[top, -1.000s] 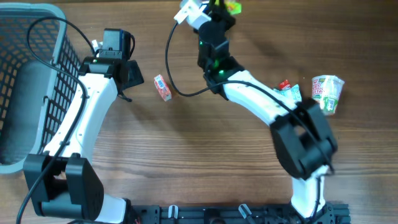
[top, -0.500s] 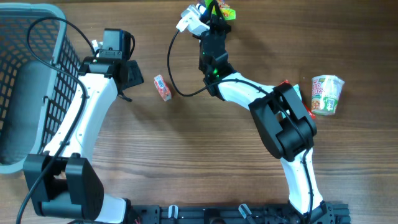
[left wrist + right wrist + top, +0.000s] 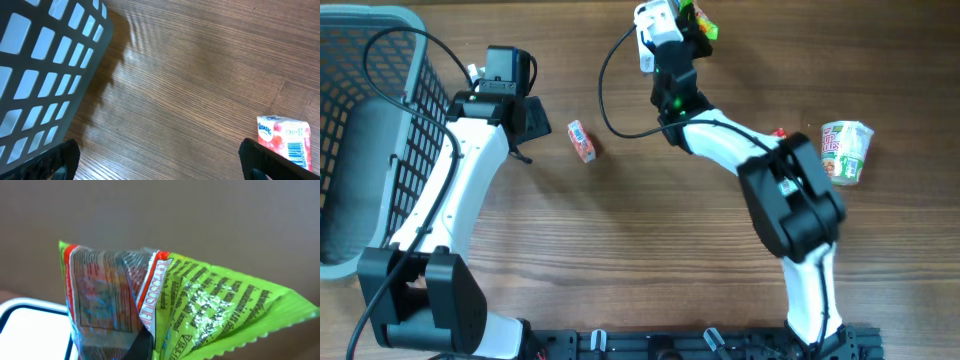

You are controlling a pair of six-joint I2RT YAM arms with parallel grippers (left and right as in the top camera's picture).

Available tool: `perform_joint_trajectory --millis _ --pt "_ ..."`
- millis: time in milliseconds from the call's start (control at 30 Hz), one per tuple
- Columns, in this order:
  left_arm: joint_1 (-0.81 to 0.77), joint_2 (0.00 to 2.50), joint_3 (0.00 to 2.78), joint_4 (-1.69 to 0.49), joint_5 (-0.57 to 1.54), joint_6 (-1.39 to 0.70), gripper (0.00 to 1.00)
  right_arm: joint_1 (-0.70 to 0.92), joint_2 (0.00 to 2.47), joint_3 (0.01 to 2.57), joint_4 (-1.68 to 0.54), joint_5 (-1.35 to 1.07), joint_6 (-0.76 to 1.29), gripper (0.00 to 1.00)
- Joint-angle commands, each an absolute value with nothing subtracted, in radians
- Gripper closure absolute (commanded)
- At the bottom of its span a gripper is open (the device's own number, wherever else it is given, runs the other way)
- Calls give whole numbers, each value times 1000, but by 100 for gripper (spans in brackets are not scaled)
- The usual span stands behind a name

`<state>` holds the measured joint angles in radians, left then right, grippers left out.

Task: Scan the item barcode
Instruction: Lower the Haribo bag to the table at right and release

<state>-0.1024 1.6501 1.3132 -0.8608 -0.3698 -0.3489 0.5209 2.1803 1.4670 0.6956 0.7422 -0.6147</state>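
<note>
- Right hand [image 3: 686,24]: grips green packet [image 3: 200,305] with fingers clenched, at far edge of worktop [image 3: 650,250].
- Packet: sits just right of white scanner [image 3: 653,30], long axis slanted, printed panel toward wrist camera.
- Left hand [image 3: 523,118]: hangs released, well apart, so right arm is nearer.

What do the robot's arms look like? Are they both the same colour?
Yes, they match. The left arm and the right arm are made of smooth white tubes joined by chunky black joints. Thin black cables loop beside them. The right arm also has a small green light glowing near its wrist.
</note>
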Motion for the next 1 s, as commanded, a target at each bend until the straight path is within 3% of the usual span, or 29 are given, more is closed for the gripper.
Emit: perform_joint_trajectory --millis 0,133,233,333,467,600,833,867,900,933,967 --pt "-99 1644 1312 -860 -382 -337 0 527 1902 1492 456 767 -414 96" --pt "-99 1644 1312 -860 -382 -337 0 527 1690 1492 1 739 -144 96" --pt "-99 1645 1312 -860 -382 -337 0 516 1526 1492 -440 532 38 96" --pt "-99 1645 1312 -860 -383 -337 0 495 1485 1492 -742 314 56 96" --pt "-99 1644 1312 -860 -382 -337 0 444 1505 1435 -1018 208 93 96" --pt "-99 1645 1312 -860 -382 -337 0 377 1520 1291 -1009 209 134 96" --pt "-99 1644 1312 -860 -382 -337 0 269 1534 1064 -764 320 134 96" --pt "-99 1644 1312 -860 -382 -337 0 256 1534 1058 -753 352 134 84" --pt "-99 1644 1312 -860 -382 -337 0 240 1534 1058 -749 385 134 39" --pt "-99 1645 1312 -860 -382 -337 0 226 1534 1058 -741 410 133 8" --pt "-99 1645 1312 -860 -382 -337 0 217 1534 1060 -735 431 133 3"
